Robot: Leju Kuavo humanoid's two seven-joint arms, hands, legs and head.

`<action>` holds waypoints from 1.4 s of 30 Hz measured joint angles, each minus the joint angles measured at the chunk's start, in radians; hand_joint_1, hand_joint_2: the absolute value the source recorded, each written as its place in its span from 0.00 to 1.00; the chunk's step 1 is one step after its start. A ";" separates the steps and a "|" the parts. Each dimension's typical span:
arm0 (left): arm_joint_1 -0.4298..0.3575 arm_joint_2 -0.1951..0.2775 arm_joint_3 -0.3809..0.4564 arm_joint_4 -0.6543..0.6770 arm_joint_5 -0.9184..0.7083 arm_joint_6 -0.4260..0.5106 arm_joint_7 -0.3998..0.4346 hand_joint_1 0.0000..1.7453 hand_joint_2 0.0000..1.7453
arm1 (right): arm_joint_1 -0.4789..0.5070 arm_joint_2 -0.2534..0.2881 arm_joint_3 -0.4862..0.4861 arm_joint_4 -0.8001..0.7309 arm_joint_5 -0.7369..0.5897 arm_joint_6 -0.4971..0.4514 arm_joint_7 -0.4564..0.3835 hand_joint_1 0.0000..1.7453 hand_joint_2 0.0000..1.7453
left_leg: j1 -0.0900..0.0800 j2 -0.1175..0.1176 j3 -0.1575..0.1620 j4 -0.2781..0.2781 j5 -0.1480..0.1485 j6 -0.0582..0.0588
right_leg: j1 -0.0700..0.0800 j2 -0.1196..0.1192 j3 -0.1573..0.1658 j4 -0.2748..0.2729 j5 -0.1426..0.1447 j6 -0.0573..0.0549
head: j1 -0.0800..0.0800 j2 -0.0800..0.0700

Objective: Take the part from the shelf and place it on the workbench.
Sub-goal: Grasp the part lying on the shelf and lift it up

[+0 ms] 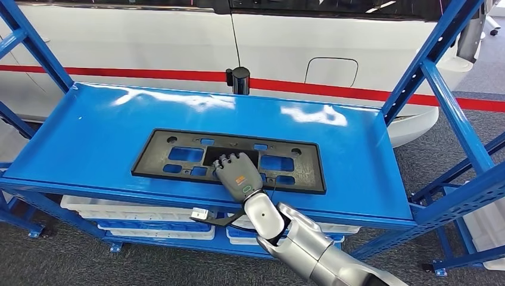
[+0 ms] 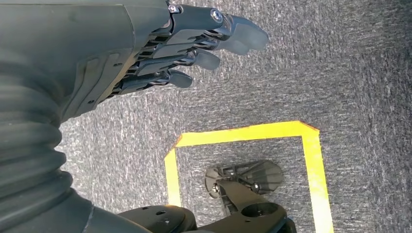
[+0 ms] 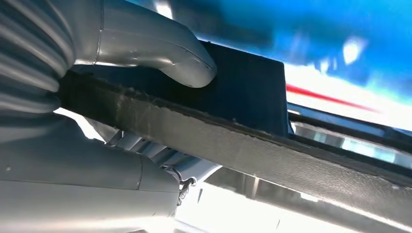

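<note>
Now the right hand (image 1: 237,173) pinches the near edge of the black part (image 1: 229,160), thumb on one face and fingers on the other; the part is held just above the blue shelf (image 1: 95,128), its long axis along the shelf's front edge. Lift level, without twisting. The left hand (image 2: 194,43) hangs empty, fingers loosely extended

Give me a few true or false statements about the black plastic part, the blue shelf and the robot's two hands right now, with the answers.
1. The black part lies flat on the blue shelf. False: it is held just above the shelf.
2. The right hand is on the part, thumb on one face and fingers on the other. True.
3. The left hand holds the part. False: it holds nothing and hangs over grey carpet.
4. The part is bright yellow. False: it is black.
</note>
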 joint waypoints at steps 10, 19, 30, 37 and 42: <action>-0.003 -0.001 -0.001 0.000 -0.051 -0.010 -0.002 0.00 1.00 | 0.118 -0.013 -0.220 -0.245 -0.496 -0.256 -0.427 1.00 1.00 | 0.000 0.000 -0.002 0.000 0.000 0.000 | 0.000 0.000 -0.002 0.000 0.000 0.000 | 0.000 0.000; -0.004 -0.001 0.001 0.000 -0.054 -0.026 -0.013 0.00 0.75 | 0.179 -0.033 -0.304 -0.409 -0.806 -0.282 -0.615 1.00 1.00 | 0.000 0.000 -0.002 0.000 0.000 0.000 | 0.000 0.000 -0.003 0.000 0.001 -0.001 | 0.000 0.000; 0.003 0.001 0.025 0.000 -0.052 -0.083 -0.050 0.00 1.00 | 0.314 -0.114 -0.335 -0.810 -1.353 -0.134 -0.889 1.00 1.00 | 0.000 0.000 -0.005 0.000 0.000 0.000 | 0.000 0.000 -0.006 0.000 0.001 0.000 | 0.000 0.000; 0.003 0.002 0.029 0.000 -0.053 -0.072 -0.083 0.00 1.00 | 0.347 -0.141 -0.332 -0.899 -1.355 -0.128 -0.905 1.00 1.00 | 0.000 0.000 -0.005 0.000 0.000 0.000 | 0.000 0.000 -0.005 0.001 0.001 -0.001 | 0.000 0.000; 0.003 0.002 0.031 0.000 -0.055 -0.074 -0.077 0.00 1.00 | 0.352 -0.152 -0.331 -0.919 -1.365 -0.114 -0.905 1.00 1.00 | 0.000 0.000 -0.005 0.000 0.000 0.000 | 0.000 0.000 -0.005 0.001 0.002 -0.002 | 0.000 0.000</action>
